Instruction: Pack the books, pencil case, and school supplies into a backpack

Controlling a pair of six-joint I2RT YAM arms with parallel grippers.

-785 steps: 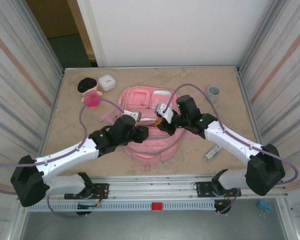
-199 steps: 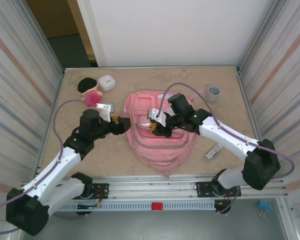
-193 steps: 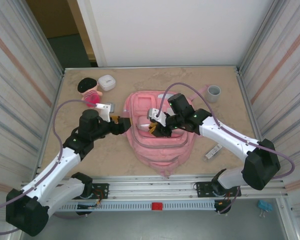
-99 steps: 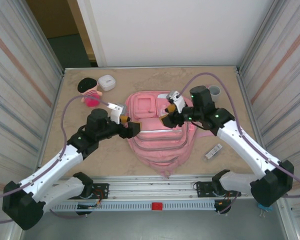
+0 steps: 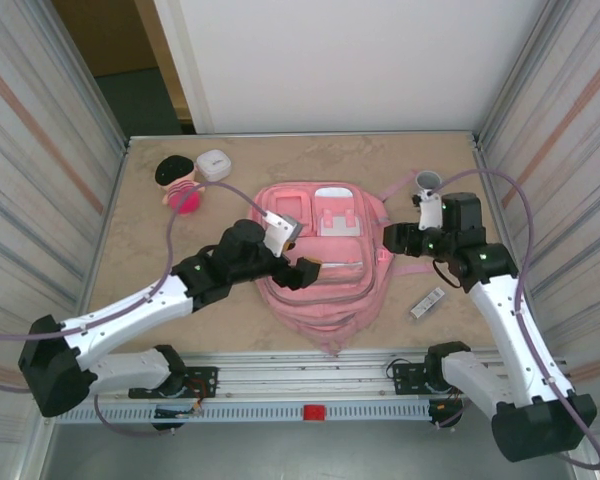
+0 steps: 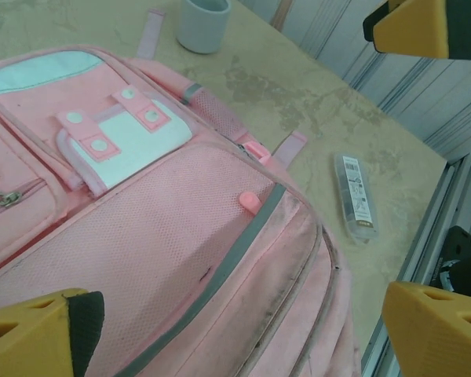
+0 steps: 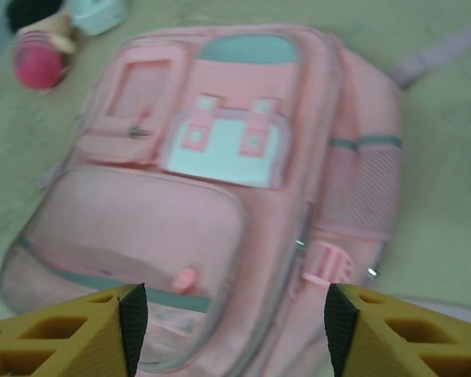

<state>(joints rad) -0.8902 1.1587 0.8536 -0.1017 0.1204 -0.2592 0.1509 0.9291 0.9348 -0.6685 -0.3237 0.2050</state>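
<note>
Arms angle inward: left end effector (image 5: pixel 305 272) agape over backpack (image 5: pixel 330 300), right end effector (image 5: pixel 392 238) agape beside it.

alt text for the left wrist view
A pink backpack lies flat on a beige table, a white snap patch on its front facing up. A small white stick-shaped item lies on the table beside it, a grey cup stands beyond, and the left tool's yellow fingers are spread wide, empty.

You see the pink backpack (image 5: pixel 325 285) lying flat, front pockets up, in the middle of the worktop (image 5: pixel 140 230). Your slim white stick with dark markings (image 5: pixel 427 302) lies near its right side, not touching it.
</note>
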